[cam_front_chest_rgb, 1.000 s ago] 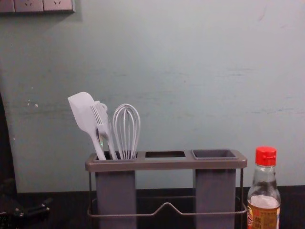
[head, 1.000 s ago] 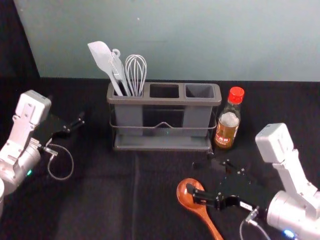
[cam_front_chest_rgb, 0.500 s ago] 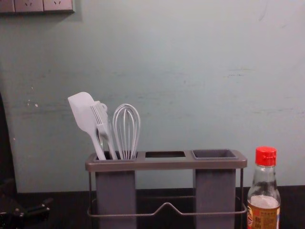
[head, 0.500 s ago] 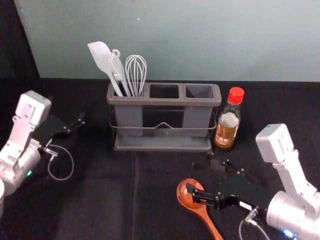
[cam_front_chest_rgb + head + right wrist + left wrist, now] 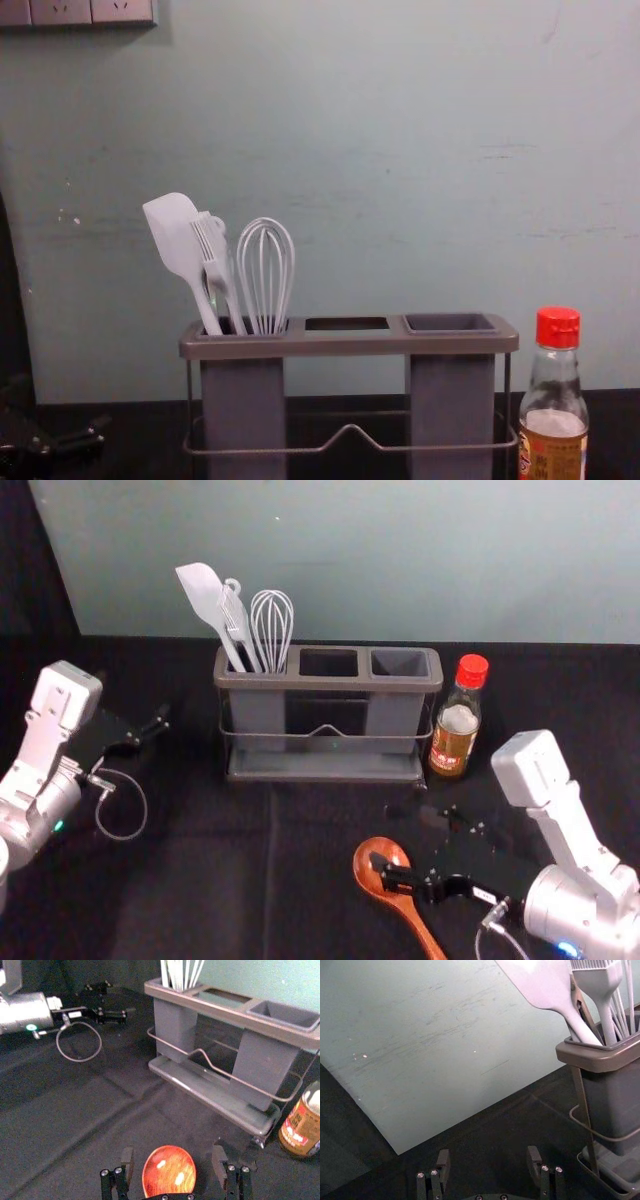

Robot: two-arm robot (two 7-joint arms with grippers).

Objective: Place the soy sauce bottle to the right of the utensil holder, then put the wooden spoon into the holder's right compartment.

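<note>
My right arm (image 5: pixel 575 825) has shifted slightly leftward: right gripper (image 5: pixel 387 837) wide open, empty, at the wooden spoon (image 5: pixel 412 916); left gripper (image 5: pixel 150 715) parked left, likewise.

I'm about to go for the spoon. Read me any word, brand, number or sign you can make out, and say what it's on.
No text can be read with certainty.
Soy sauce bottle: printed characters on the label, too blurred to read.
White strip by the right gripper: too small.
Utensil holder: no lettering visible.
</note>
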